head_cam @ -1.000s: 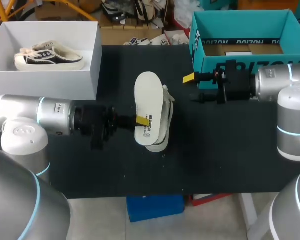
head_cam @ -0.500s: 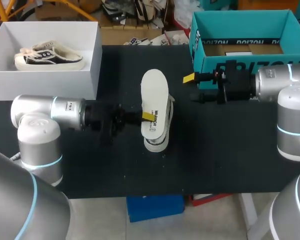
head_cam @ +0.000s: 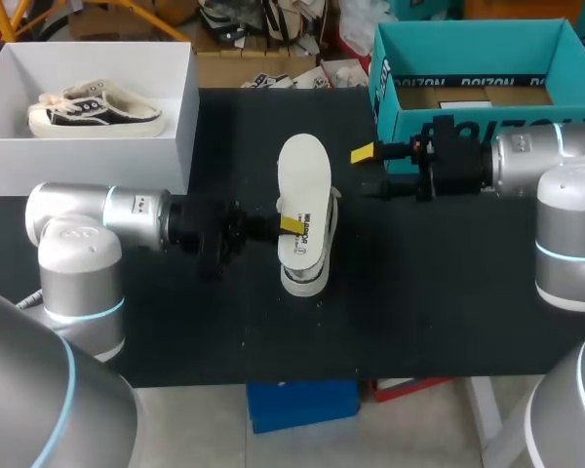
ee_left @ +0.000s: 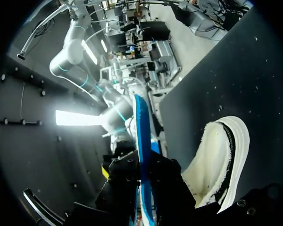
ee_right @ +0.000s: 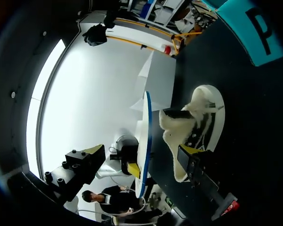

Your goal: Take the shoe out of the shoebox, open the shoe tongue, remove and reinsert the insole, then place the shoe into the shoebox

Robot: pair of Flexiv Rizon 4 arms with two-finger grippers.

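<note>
At mid-table we find the left jaws closed on a white foam insole (head_cam: 304,185), held flat over a cream fleece-lined sneaker with a black stripe (head_cam: 302,281). That sneaker rests on the black table (head_cam: 448,292), outside the teal cardboard shoebox (head_cam: 405,125). We note the right jaws standing wide apart and empty, beside the sneaker and apart from it, just in front of the shoebox wall.

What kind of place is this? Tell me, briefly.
Likely a robotics lab bench: the left gripper holds an insole near a shoe on a black table, with a white shoebox and a teal box.
</note>
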